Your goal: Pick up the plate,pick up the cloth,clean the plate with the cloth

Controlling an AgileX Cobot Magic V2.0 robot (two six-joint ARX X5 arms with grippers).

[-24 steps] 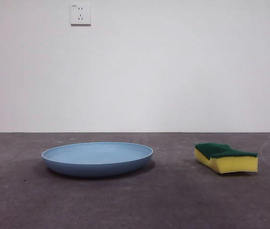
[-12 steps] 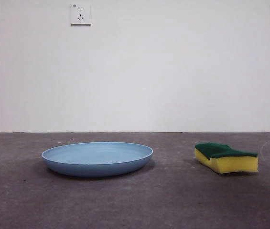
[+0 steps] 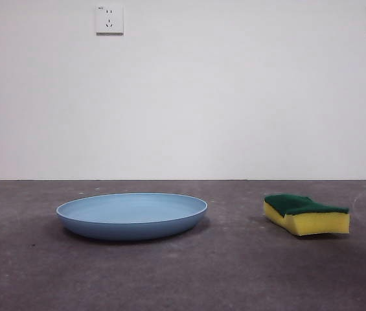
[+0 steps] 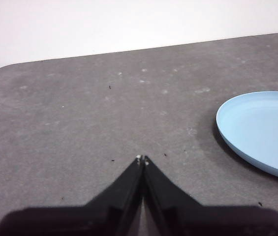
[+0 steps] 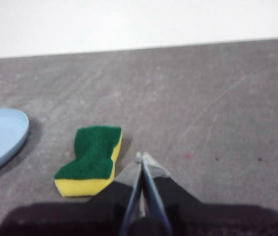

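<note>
The light-blue plate lies flat on the dark grey table, left of centre in the front view. The cloth, a yellow sponge with a green scouring top, rests to its right. Neither arm shows in the front view. In the left wrist view my left gripper is shut and empty above bare table, with the plate off to one side. In the right wrist view my right gripper is shut and empty, hovering just beside the cloth; a sliver of the plate shows beyond it.
The grey table ends at a white wall with two sockets high up. The table's rounded corner shows in the left wrist view.
</note>
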